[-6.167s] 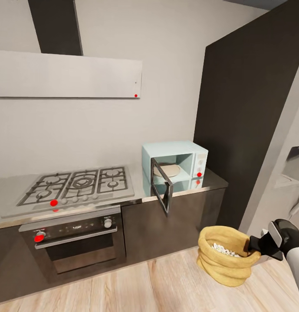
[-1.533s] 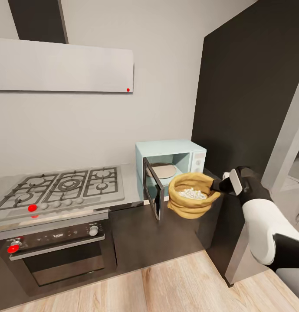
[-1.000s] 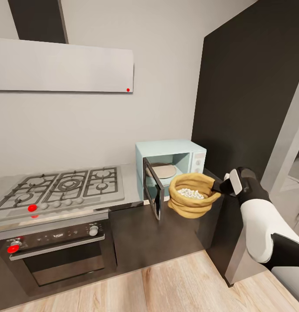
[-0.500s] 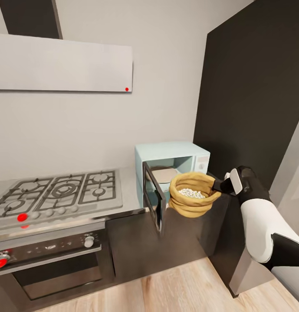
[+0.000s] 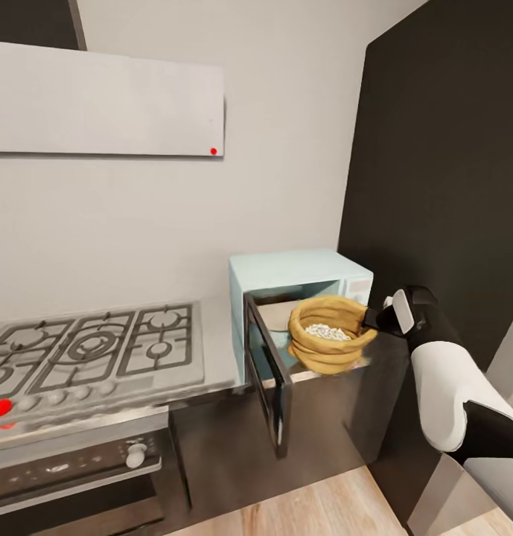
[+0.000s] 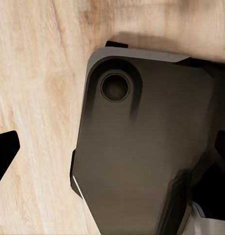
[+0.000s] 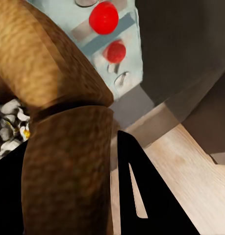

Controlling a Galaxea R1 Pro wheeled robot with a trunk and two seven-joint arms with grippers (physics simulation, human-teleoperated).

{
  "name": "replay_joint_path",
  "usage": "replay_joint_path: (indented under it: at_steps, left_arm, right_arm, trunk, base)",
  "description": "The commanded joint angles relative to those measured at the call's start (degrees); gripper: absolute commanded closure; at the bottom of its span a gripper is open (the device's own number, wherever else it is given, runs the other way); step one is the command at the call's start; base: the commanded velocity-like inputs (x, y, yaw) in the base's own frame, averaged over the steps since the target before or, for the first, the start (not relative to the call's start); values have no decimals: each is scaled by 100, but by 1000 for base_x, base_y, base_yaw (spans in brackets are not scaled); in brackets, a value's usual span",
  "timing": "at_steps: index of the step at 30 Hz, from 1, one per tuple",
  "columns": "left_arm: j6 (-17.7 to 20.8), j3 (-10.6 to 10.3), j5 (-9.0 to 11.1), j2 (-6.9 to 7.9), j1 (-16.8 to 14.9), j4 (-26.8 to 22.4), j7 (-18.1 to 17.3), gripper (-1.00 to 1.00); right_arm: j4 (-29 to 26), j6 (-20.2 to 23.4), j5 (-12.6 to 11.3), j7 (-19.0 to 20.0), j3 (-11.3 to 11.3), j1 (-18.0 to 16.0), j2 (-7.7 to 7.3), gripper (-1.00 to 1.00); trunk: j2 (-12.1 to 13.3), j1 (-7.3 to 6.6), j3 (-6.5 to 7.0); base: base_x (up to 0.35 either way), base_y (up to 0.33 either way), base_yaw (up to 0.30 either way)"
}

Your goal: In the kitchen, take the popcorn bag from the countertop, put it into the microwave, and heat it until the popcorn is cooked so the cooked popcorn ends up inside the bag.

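The countertop (image 5: 219, 350) runs along the pale wall, grey and shiny, and serves as the reference surface. A gas hob (image 5: 92, 350) is set into it, well to the left of the microwave (image 5: 286, 272), with an oven (image 5: 70, 476) below the worktop edge. A flat grey hood panel (image 5: 107, 108) hangs on the wall above the hob. The microwave stands at the countertop's right end, beside a dark tall panel (image 5: 450, 171); its door (image 5: 267, 383) hangs swung open toward the camera, past the countertop's front edge. The popcorn bag (image 5: 329, 342) is held off the countertop, directly in front of the open microwave cavity, upright, rolled rim uppermost. The popcorn (image 5: 324, 332) lies inside as a pale heap. The right gripper (image 5: 371, 320) pinches the bag's rim on the side away from the hob. In the left wrist view, the left gripper's dark fingers (image 6: 4, 154) stand spread wide over wooden floor (image 6: 38, 78) and the robot's dark base (image 6: 141, 147).
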Motion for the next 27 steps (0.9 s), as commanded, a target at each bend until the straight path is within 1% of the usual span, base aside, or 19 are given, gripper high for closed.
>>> replay_joint_path:
  at_steps: [1, 4, 6, 9, 13, 16, 19, 22, 25, 26, 27]
  left_arm:
    - [-12, 23, 40, -3, 2, -7, 3, -100]
    - [-12, 23, 40, -3, 2, -7, 3, -100]
    - [-30, 33, 64, 24, 1, -7, -15, -100]
    - [-30, 32, 61, 24, 0, -7, -15, -100]
    - [-30, 35, 66, 25, 1, -7, -15, -100]
    - [-31, 35, 67, 26, 2, -7, -15, -100]
    - [-30, 37, 66, 23, 1, -7, -15, -100]
    - [-30, 38, 67, 24, 0, -7, -15, -100]
    - [-30, 39, 67, 24, 0, -7, -13, -100]
    - [-30, 39, 67, 24, 0, -7, -12, -100]
    - [-30, 39, 67, 24, 0, -7, -11, -100]
  right_arm:
    - [-4, 21, -4, -27, -8, -5, 39, 100]
    - [-4, 21, -3, -28, -12, -5, 76, 100]
    - [-49, -1, -29, 38, 16, 14, 142, 100]
    - [-50, 8, -31, 66, -2, 13, 122, 100]
    - [-143, 21, -30, 178, -11, 13, 253, 100]
    - [-239, 21, -30, 180, -15, 13, 351, 100]
    - [-335, 21, -7, 101, -19, 13, 376, 100]
    - [-376, 21, 13, 3, -11, 9, 452, 100]
    - [-340, 21, -37, -95, -12, 18, 532, 100]
    - [-267, 21, -31, -741, -13, 10, 536, 100]
    - [-210, 21, -28, -766, -13, 0, 538, 100]
  trunk:
    - [-4, 4, -7]
    - [-4, 4, -7]
    - [-4, 4, -7]
    - [-4, 4, -7]
    - [-4, 4, -7]
    - [-4, 4, -7]
    - [-4, 4, -7]
    - [-4, 4, -7]
    - [-4, 4, -7]
    - [-4, 4, -7]
    - [-4, 4, -7]
  base:
    - [259, 0, 0]
    - [146, 0, 0]
    - [0, 0, 0]
    - [0, 0, 0]
    - [0, 0, 0]
    - [0, 0, 0]
    - [0, 0, 0]
    - [0, 0, 0]
    - [0, 0, 0]
    - [0, 0, 0]
    - [0, 0, 0]
